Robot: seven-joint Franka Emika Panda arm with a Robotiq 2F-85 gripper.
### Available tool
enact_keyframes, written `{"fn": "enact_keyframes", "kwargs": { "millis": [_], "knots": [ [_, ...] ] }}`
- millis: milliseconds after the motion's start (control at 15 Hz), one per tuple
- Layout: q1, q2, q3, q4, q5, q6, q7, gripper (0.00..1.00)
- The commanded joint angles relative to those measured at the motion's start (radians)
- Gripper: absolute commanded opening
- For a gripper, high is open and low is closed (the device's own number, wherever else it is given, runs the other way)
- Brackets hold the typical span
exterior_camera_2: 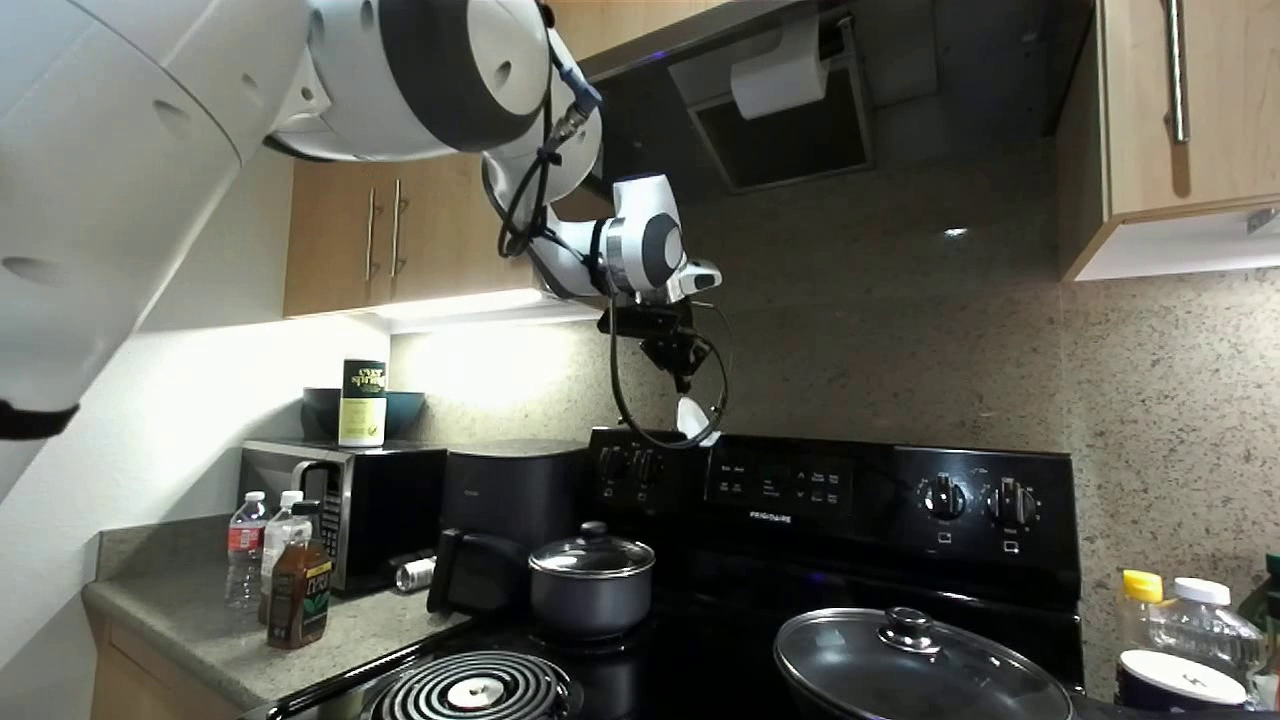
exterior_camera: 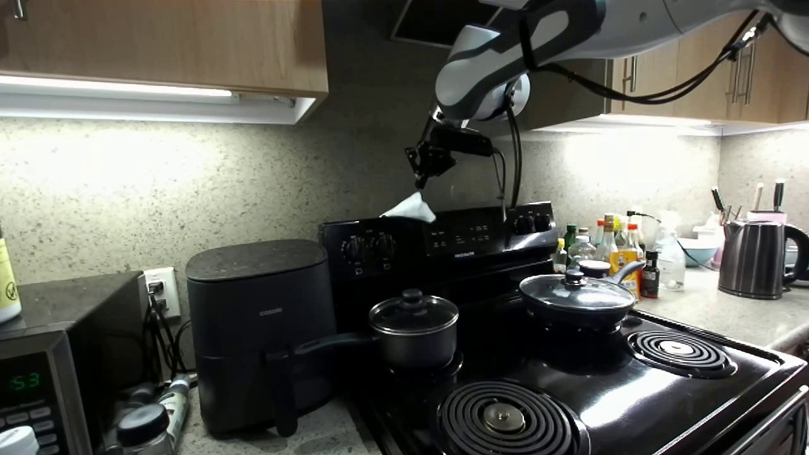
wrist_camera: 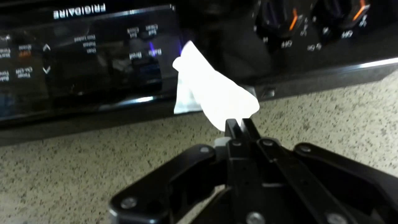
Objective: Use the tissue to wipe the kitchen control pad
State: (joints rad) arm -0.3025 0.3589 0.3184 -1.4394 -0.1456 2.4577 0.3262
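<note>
The tissue (exterior_camera: 411, 208) is a white crumpled piece hanging from my gripper (exterior_camera: 420, 183). It also shows in an exterior view (exterior_camera_2: 692, 417) and in the wrist view (wrist_camera: 217, 93). My gripper (wrist_camera: 238, 123) is shut on one end of it, with the fingertips nearly together and pointing down. The kitchen control pad (exterior_camera: 442, 243) is the glossy black back panel of the stove, with knobs and a touch display (exterior_camera_2: 780, 485). The tissue is at its top edge, between the left-hand knobs and the display. I cannot tell whether the tissue touches the panel. In the wrist view the panel (wrist_camera: 108, 62) appears upside down.
A black air fryer (exterior_camera: 259, 328) stands beside the stove. A lidded pot (exterior_camera: 414, 332) and a lidded pan (exterior_camera: 578, 300) stand on the stovetop below the panel. A speckled wall (wrist_camera: 93, 168) is close behind. Bottles (exterior_camera: 610, 249) stand beyond the stove; a microwave (exterior_camera_2: 340, 500) stands past the fryer.
</note>
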Motion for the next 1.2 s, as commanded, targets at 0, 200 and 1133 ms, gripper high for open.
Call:
{"fn": "enact_keyframes", "kwargs": {
  "millis": [0,200,1133],
  "knots": [
    [0.067,-0.192,-0.127,-0.196,0.177,-0.16,-0.182,0.08],
    [0.152,-0.149,-0.222,-0.133,0.147,-0.18,-0.141,0.08],
    [0.269,-0.156,-0.351,-0.189,-0.039,-0.098,0.008,0.51]
  ]
}}
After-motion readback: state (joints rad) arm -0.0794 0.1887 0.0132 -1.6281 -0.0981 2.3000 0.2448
